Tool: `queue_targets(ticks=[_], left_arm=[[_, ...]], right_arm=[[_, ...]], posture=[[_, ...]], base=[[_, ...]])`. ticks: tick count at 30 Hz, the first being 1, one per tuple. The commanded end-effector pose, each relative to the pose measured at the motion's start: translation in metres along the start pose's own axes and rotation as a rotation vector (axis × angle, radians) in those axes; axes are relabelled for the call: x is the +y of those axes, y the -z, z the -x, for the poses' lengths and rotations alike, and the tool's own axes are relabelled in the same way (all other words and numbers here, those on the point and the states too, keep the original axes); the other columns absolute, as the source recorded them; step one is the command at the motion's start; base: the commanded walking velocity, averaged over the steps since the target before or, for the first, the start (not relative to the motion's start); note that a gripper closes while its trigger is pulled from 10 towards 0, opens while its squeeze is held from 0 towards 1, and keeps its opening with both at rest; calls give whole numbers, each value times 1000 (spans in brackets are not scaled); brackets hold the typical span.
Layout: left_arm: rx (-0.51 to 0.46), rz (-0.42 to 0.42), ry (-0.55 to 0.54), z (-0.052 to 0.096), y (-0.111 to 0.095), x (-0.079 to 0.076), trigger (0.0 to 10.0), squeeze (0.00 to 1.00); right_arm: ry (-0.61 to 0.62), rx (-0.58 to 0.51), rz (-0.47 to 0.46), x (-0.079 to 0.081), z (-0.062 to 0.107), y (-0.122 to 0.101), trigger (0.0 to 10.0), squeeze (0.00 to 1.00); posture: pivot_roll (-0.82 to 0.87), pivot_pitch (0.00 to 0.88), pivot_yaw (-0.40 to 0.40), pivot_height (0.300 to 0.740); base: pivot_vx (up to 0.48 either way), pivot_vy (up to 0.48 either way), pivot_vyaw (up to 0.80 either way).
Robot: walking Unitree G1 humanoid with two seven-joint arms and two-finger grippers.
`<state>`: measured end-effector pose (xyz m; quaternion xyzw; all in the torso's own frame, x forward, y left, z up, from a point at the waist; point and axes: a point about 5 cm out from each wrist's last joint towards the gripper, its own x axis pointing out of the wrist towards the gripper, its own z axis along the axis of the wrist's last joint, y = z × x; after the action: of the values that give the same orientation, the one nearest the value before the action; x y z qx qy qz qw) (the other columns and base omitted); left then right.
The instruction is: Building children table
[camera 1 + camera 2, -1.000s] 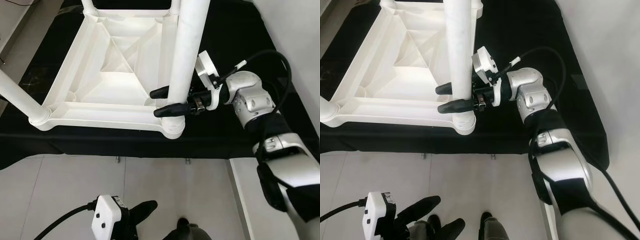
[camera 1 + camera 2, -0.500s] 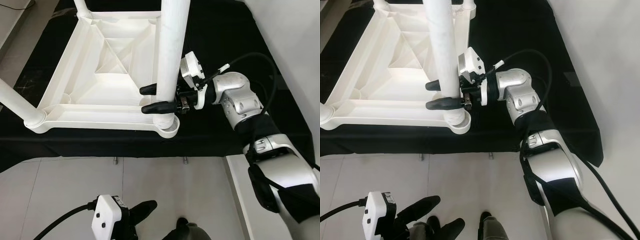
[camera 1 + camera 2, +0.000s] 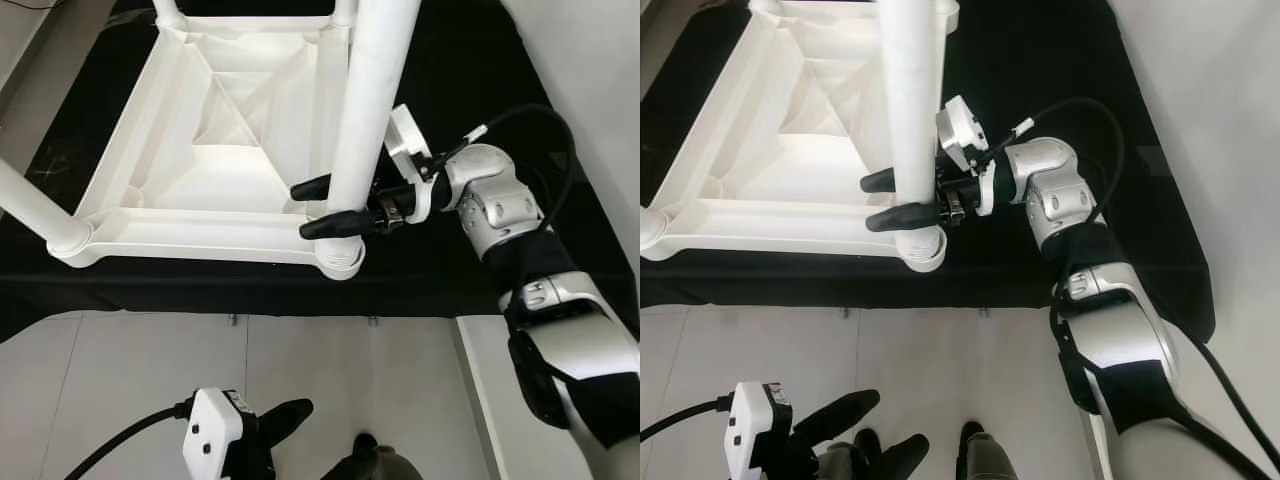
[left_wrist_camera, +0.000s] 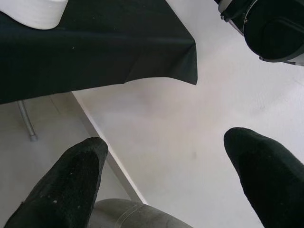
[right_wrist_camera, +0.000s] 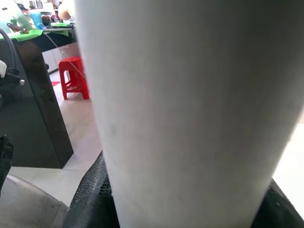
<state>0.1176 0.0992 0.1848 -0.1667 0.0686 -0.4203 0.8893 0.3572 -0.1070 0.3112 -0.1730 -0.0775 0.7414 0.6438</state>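
Observation:
A white plastic children's table top [image 3: 200, 232] lies upside down on a black cloth. White legs stand up from its corners. My right gripper [image 3: 302, 210] is shut on the near right leg [image 3: 365, 110], just above its corner socket [image 3: 342, 258], one black finger on each side. In the right wrist view that leg [image 5: 185, 109] sits close between the fingers. My left gripper [image 3: 875, 435] is held up in front of the black cloth, and its fingers [image 4: 61, 185] are spread open with nothing between them.
Another leg [image 3: 30, 200] rises from the near left corner, and two more [image 3: 170, 12] stand at the far corners. The black cloth [image 3: 200, 290] ends at a front edge above pale floor tiles [image 3: 120, 380]. A white wall [image 3: 600, 90] runs along the right. A red stool [image 5: 73, 78] stands beyond.
My right arm and the leg it holds shifted left and then back, while the camera stayed still. My right gripper stays shut on the same leg at the same height. The left arm is still idle.

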Motion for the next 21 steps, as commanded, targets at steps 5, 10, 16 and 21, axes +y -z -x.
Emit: queue_targets(ticks=[5,10,16,21], left_arm=[[11,12,22,3,0,-6,10000,0],[11,11,21,3,0,-5,10000,0],[9,11,20,2,0,-5,10000,0],[9,10,19,2,-1,-5,10000,0]], right_arm=[[-44,127,-162,13,-2,42,10000,0],[-36,143,-166,12,-1,43,10000,0],[-5,166,-182,10,3,45,10000,0],[51,190,-171,6,5,47,10000,0]], posture=[[58,428,1,740],[60,428,0,740],[61,427,-3,740],[59,426,-1,740]], base=[[0,0,0],[0,0,0],[0,0,0],[0,0,0]])
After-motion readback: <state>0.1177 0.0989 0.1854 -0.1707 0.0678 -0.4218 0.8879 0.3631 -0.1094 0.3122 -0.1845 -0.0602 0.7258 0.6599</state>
